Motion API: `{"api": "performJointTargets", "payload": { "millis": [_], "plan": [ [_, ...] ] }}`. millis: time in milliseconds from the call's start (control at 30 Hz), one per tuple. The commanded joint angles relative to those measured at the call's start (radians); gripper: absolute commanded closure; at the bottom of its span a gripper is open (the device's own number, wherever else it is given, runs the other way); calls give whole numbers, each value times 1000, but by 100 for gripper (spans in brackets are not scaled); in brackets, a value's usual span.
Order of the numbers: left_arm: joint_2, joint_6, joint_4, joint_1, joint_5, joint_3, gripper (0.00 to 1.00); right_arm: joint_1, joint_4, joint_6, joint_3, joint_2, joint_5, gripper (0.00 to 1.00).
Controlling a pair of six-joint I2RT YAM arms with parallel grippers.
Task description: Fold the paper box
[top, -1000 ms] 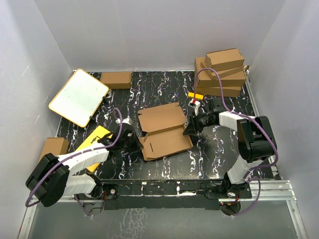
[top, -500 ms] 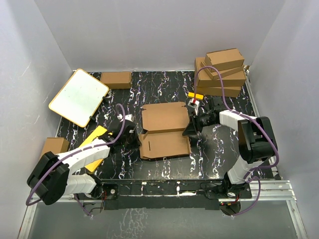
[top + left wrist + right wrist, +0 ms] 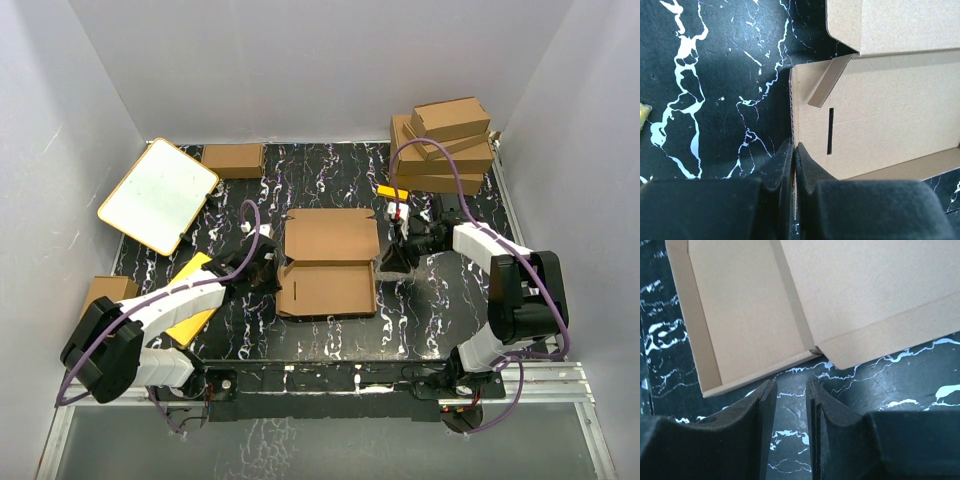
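Tabletop (image 3: 430,310) of black marbled pattern, viewed from above and from both wrists. Nearest the arm bases, a yellow card (image 3: 192,325) lies partly under the left arm. Just beyond it, the paper box (image 3: 328,262) lies open at the middle of the tabletop. Its long axis runs left to right, so one short end faces each arm. The shallow tray half is nearer and the lid panel farther, the two joined along a crease parallel to the long axis.

The left gripper (image 3: 794,149) is pressed together on the tray's left end wall, whose edge runs in between the fingers. The right gripper (image 3: 790,390) has its fingers a little apart and holds nothing. It sits just off the box's right end, near where tray and lid meet, with bare tabletop showing in the gap.

The arms are about equally near, one at each end. By judgement, the lid must swing toward the bases, over the tray. No brand, label or writing can be read on the box.

Farther off are a white board (image 3: 158,194) with an orange rim at the left and a stack of boxes (image 3: 445,145) in the far right corner.
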Motion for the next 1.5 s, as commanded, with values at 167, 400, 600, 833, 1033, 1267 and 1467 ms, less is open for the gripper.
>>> {"api": "performJointTargets", "payload": {
  "millis": [167, 400, 600, 833, 1033, 1267, 1467],
  "plan": [
    [19, 53, -34, 1, -7, 60, 99, 5, -29, -258, -45, -29, 23, 65],
    [57, 62, -32, 1, 16, 86, 99, 49, -43, -291, -54, -13, 6, 65],
    [65, 59, -19, 1, 28, 89, 99, 92, -50, -314, -55, 8, 41, 65],
    [54, 45, -10, 2, 23, 69, 99, 105, -50, -315, -47, 4, 73, 65],
    [37, 33, 1, 9, 28, 43, 93, 105, -62, -324, -39, 7, 91, 65],
    [-29, 16, -63, 13, 14, 50, 77, 104, -66, -327, -38, 4, 95, 65],
    [-170, -42, -143, 13, 64, 40, 74, 104, -70, -327, -37, 2, 89, 65]
  ]
}}
